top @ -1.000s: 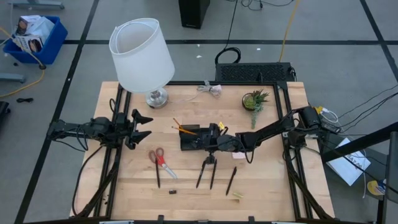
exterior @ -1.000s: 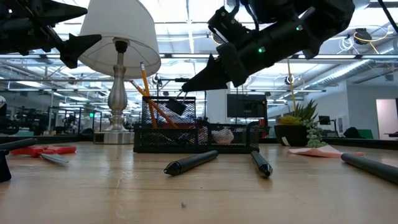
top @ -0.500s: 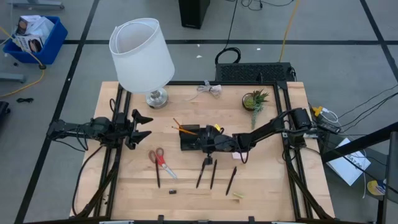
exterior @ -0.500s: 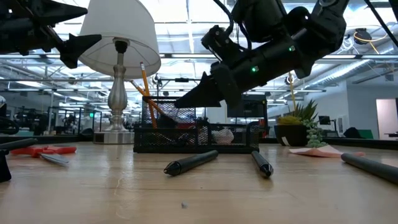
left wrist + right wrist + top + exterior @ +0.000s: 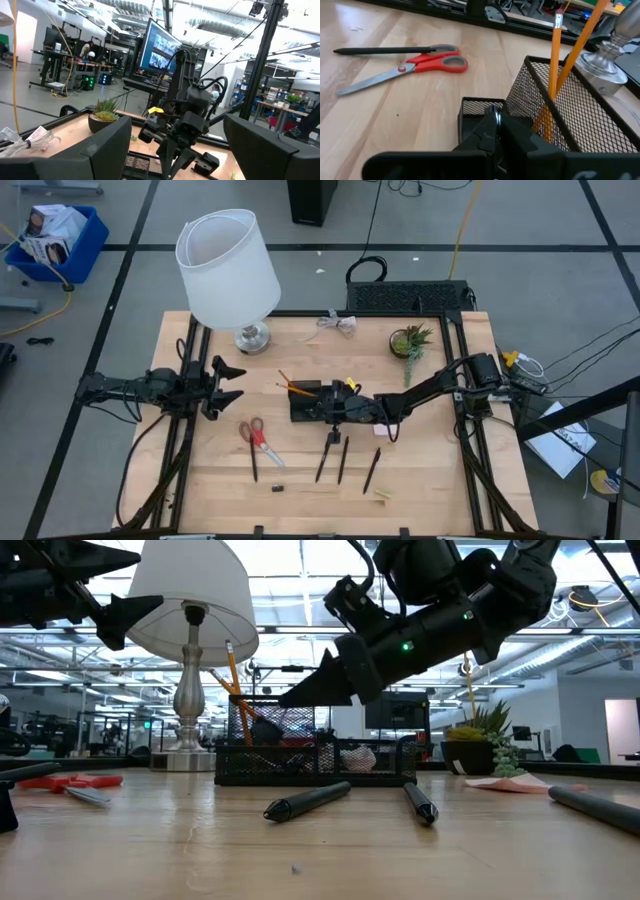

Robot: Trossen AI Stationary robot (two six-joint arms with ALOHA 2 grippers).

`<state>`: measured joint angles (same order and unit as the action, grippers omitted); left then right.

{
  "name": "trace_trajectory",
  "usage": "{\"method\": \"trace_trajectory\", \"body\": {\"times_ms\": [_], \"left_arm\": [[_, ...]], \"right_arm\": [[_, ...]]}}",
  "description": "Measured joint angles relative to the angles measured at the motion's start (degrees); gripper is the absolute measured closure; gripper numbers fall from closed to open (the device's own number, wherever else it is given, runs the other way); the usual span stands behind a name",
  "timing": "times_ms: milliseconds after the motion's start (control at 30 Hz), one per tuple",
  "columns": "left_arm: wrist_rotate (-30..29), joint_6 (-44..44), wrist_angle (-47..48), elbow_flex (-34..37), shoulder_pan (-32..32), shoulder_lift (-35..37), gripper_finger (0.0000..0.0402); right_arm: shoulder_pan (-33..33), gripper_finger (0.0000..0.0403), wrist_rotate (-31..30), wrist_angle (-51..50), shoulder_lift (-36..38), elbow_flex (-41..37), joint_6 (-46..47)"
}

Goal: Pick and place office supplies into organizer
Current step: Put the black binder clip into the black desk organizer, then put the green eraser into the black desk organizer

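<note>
1. Your right claw (image 5: 322, 409) has its fingers pressed together, with a small black binder clip between them. It hangs over the black mesh organizer (image 5: 318, 402), tips angled down toward its low front compartment.
2. In the right wrist view the closed tips sit just above that compartment's rim, with the taller mesh cup (image 5: 580, 117) right beside them.
3. Two orange pencils (image 5: 559, 65) stand in that cup, leaning; their upper ends tilt away from the right claw toward the lamp (image 5: 228, 268).
4. Your left claw (image 5: 228, 383) is spread wide with nothing in it. It hovers above the surface (image 5: 430, 480) well away from the organizer, pointing toward the right claw.
5. The red-handled scissors (image 5: 256, 437) lie flat between the two claws, nearer the left one. Their handles face the back left and their blades run diagonally toward the front edge.
6. A black pen (image 5: 253, 462) lies alongside the scissors, long axis roughly front to back.
7. Three more black pens (image 5: 343, 459) lie in front of the right claw, all running roughly front to back, slightly slanted.
8. A small dark bit (image 5: 277, 489) rests on the surface near the front edge.
9. A potted plant (image 5: 410, 341) stands behind the right arm.
</note>
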<state>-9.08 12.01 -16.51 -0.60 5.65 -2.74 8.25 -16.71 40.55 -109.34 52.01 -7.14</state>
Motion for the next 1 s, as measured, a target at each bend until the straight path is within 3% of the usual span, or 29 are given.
{"method": "trace_trajectory", "body": {"times_ms": [167,600,1000], "left_arm": [[0.0,0.0,0.0,0.0,0.0,0.02,0.0082],[0.0,0.0,0.0,0.0,0.0,0.02,0.0082],[0.0,0.0,-0.01,0.0,0.0,0.0,0.0082]], "right_arm": [[-0.02,0.0382,-0.02,-0.12,0.0,0.0,0.0],[-0.35,0.0266,0.24,0.72,0.0,0.0,0.57],[1.61,0.0258,0.27,1.27,0.0,0.0,2.19]]}}
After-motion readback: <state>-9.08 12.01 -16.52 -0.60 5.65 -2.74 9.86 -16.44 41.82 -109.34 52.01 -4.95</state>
